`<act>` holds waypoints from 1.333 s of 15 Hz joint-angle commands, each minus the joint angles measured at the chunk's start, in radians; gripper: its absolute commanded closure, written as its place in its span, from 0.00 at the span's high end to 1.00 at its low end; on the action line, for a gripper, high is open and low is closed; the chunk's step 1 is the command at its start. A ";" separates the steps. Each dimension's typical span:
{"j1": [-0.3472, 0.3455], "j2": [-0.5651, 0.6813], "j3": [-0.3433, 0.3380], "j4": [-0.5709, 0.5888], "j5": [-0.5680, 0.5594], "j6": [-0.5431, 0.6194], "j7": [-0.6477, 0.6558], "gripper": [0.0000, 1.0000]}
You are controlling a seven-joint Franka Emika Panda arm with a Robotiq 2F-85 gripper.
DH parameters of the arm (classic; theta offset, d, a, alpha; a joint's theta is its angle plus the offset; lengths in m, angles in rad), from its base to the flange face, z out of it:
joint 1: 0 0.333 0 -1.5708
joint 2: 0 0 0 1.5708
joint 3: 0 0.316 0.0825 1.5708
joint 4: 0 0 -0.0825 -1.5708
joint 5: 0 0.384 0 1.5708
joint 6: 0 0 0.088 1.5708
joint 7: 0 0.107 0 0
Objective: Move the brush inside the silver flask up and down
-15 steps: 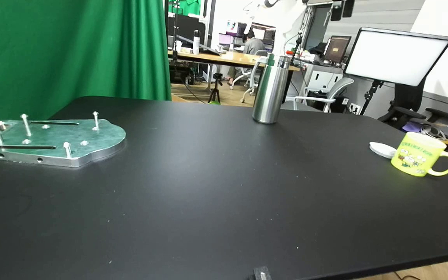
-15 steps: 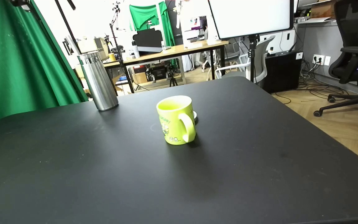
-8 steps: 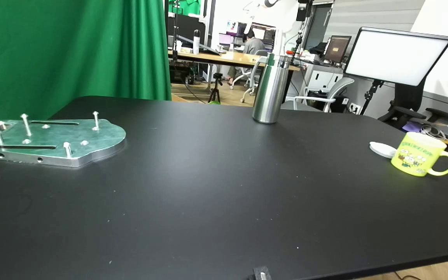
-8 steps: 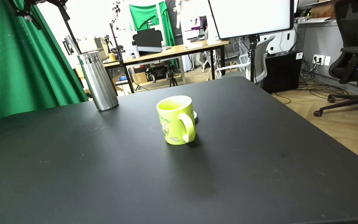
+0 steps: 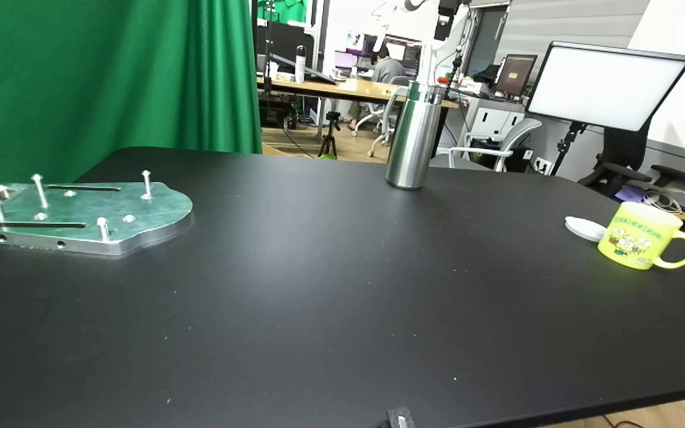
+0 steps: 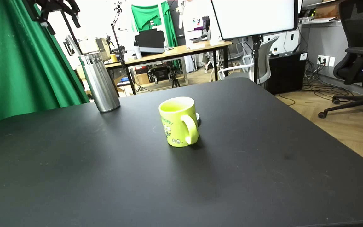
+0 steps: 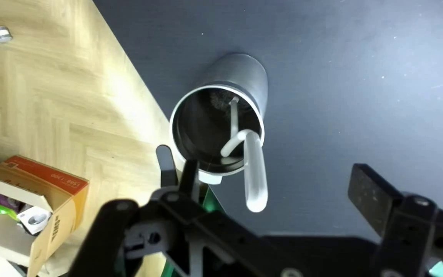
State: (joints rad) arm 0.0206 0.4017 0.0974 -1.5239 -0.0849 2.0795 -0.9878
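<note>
The brush (image 7: 255, 169) has not been picked up yet. It is kept inside the silver flask (image 6: 101, 83), which is stood upright on the table (image 6: 131, 164), near the edge, and its pale handle is poked out of the top. The jaws are spread wide, with nothing pinched by them (in both exterior views they are seen higher than the flask). So the step in hand seems to be reaching: the brush must be grabbed before any up and down can be done. Next, the jaws should be lined up better, as the handle looks nearer to one side of the gap in the wrist view. Then they should be lowered and squeezed around it. Care is called for, since the flask could be tipped by a bump.
</note>
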 commanded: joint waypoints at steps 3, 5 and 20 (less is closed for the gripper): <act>0.045 0.114 -0.015 0.162 -0.063 -0.162 0.085 1.00; 0.057 0.136 -0.021 0.202 -0.098 -0.191 0.115 1.00; 0.084 0.206 -0.016 0.272 -0.178 -0.241 0.163 0.11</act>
State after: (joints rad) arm 0.0987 0.5894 0.0857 -1.2970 -0.2551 1.8678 -0.8583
